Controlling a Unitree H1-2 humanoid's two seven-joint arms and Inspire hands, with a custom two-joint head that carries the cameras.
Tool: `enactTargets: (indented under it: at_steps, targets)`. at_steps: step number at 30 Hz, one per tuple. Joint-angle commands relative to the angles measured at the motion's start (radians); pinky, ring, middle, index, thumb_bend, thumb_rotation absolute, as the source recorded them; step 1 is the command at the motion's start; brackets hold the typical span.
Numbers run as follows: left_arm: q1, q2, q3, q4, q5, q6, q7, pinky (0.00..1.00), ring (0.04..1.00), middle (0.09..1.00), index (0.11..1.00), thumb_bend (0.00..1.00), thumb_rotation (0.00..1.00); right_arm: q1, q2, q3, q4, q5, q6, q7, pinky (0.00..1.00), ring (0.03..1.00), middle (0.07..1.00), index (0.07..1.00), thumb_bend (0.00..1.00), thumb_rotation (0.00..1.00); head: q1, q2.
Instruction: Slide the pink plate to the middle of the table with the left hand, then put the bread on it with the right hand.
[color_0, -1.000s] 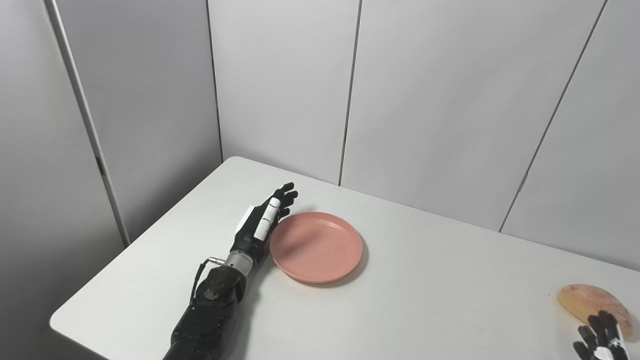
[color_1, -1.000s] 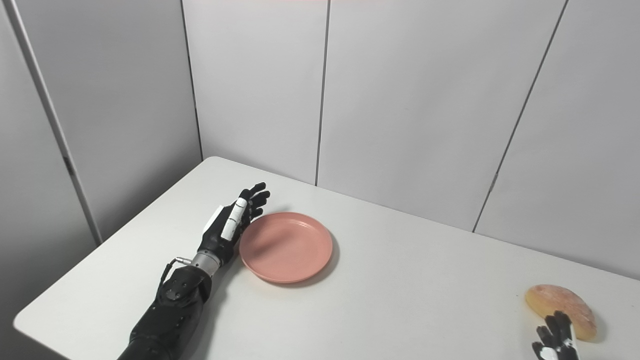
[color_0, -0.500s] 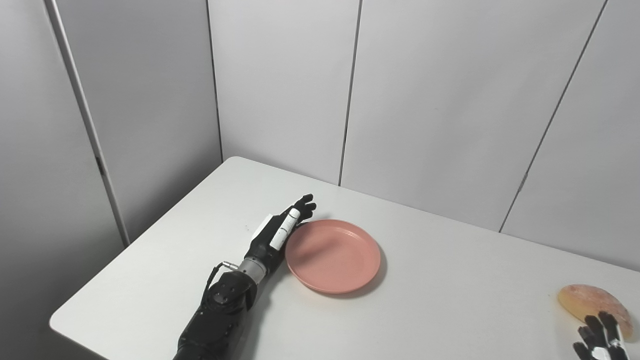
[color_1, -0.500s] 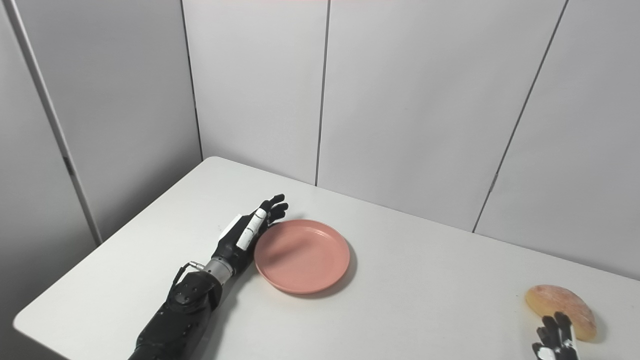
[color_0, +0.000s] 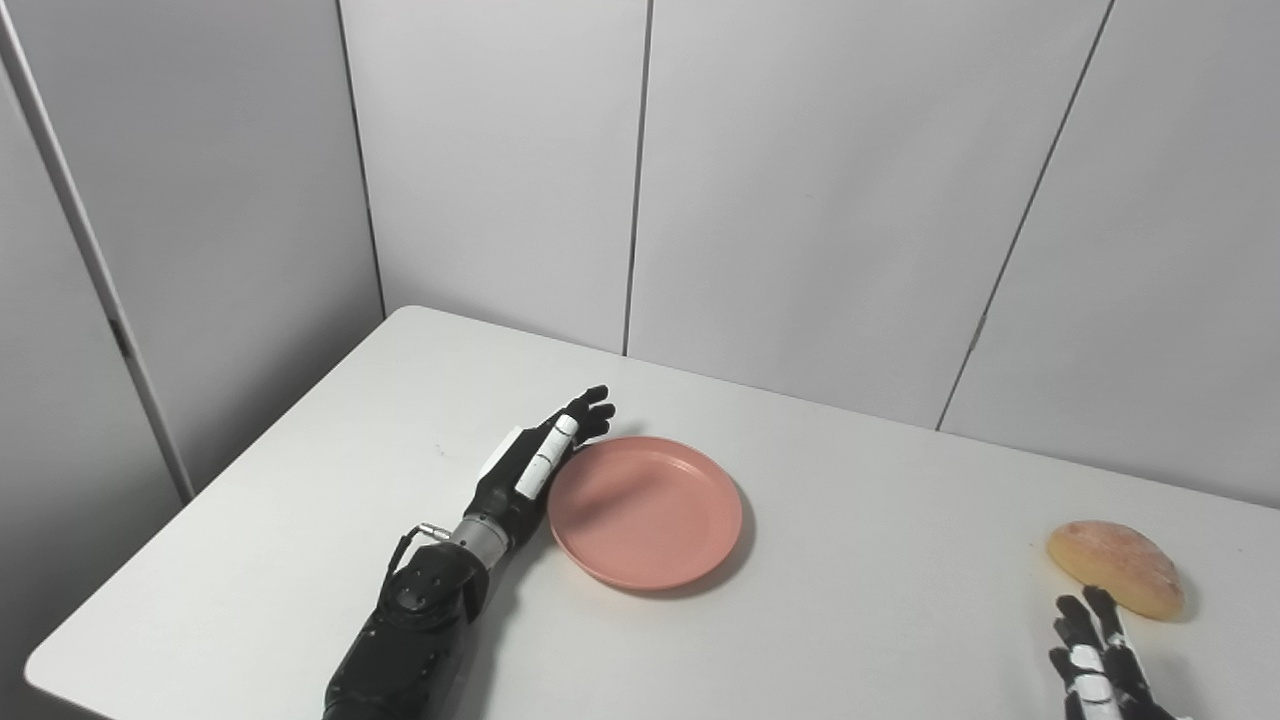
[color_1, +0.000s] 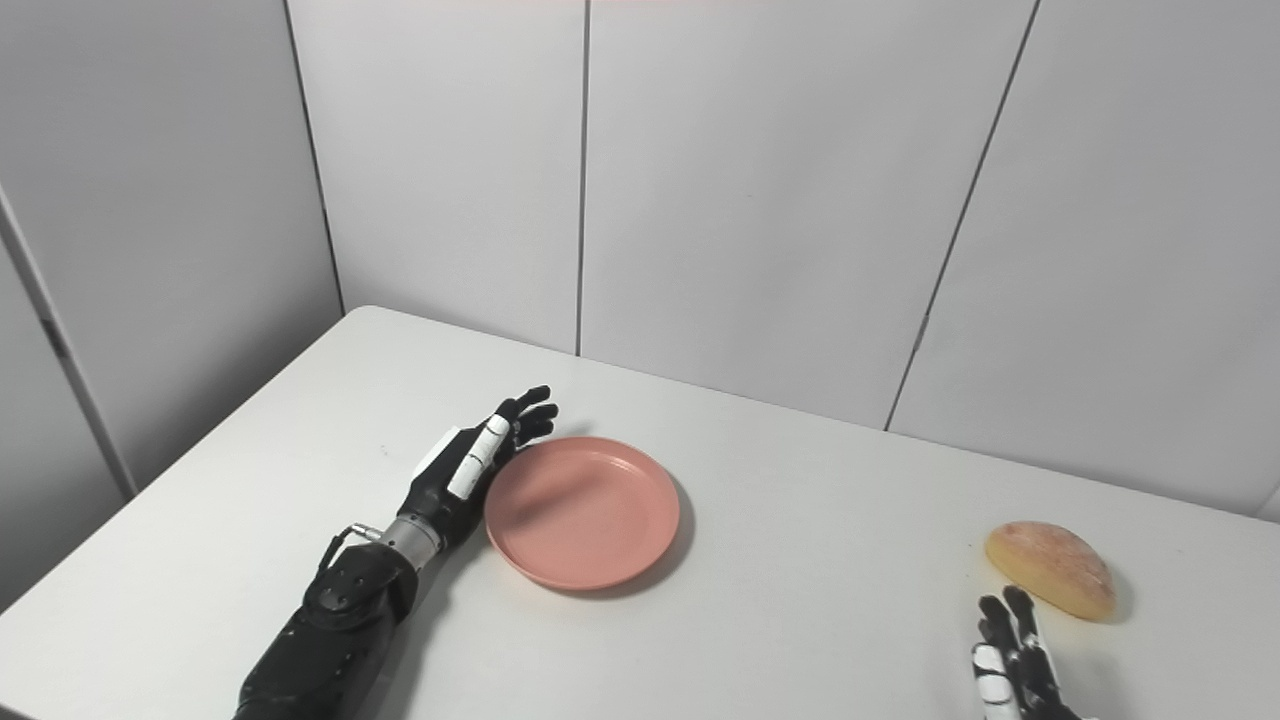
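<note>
The pink plate (color_0: 645, 512) lies empty on the white table (color_0: 880, 610), left of the table's middle. My left hand (color_0: 530, 465) is open with its fingers straight. It lies on edge against the plate's left rim. The bread (color_0: 1115, 568), a golden half-round loaf, lies at the table's right side. My right hand (color_0: 1092, 660) is open at the bottom right, its fingertips just short of the bread and not touching it. Only its fingers show; the rest is cut off by the picture's edge.
Grey wall panels (color_0: 800, 200) stand close behind the table's far edge and along its left side. The table's near left corner (color_0: 40, 670) is in view. Bare tabletop lies between the plate and the bread.
The left hand has pushed the plate to the right across the table. The camera has panned right, so the whole scene shifted left. The bread and right hand now show more fully.
</note>
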Motion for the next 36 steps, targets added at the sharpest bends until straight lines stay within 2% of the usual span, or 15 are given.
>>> enactTargets:
  at_steps: [1,11,12,16,24,30,36]
  targets:
    - [0.001,-0.017,-0.007,-0.025,-0.017,0.013,-0.02,0.9,0.926,0.911,0.888,0.76,0.95,-0.035,0.001,0.002,-0.011,-0.01,-0.07,0.002,1.0,0.976,0.938,0.954,0.65,0.74,-0.021,0.017]
    - [0.005,-0.028,-0.036,-0.091,-0.034,0.083,-0.075,0.91,0.927,0.913,0.888,0.75,0.94,-0.048,0.024,0.024,-0.05,-0.08,-0.052,-0.026,1.0,0.951,0.918,0.953,0.59,0.75,-0.109,0.091]
    - [0.006,-0.029,-0.04,-0.099,-0.037,0.091,-0.08,0.9,0.93,0.917,0.889,0.75,0.94,-0.051,0.027,0.026,-0.053,-0.084,-0.049,-0.029,1.0,0.949,0.917,0.954,0.59,0.75,-0.131,0.11]
    - [0.015,-0.035,-0.054,-0.128,-0.03,0.104,-0.09,0.88,0.925,0.915,0.888,0.73,0.94,-0.063,0.036,0.032,-0.053,-0.105,-0.043,-0.041,1.0,0.94,0.913,0.949,0.6,0.76,-0.183,0.131]
    - [0.024,-0.035,-0.08,-0.154,-0.036,0.127,-0.127,0.91,0.93,0.917,0.898,0.76,0.95,-0.077,0.052,0.047,-0.051,-0.13,-0.043,-0.055,1.0,0.944,0.923,0.957,0.61,0.76,-0.241,0.146]
    - [0.018,-0.039,-0.087,-0.132,-0.046,0.114,-0.165,0.87,0.899,0.897,0.883,0.77,0.92,-0.085,0.062,0.055,-0.041,-0.14,-0.046,-0.061,1.0,0.944,0.923,0.965,0.62,0.76,-0.269,0.142]
    - [0.023,-0.046,-0.096,-0.141,-0.05,0.123,-0.179,0.89,0.923,0.915,0.885,0.78,0.92,-0.089,0.07,0.065,-0.039,-0.148,-0.041,-0.07,1.0,0.953,0.926,0.972,0.62,0.76,-0.309,0.134]
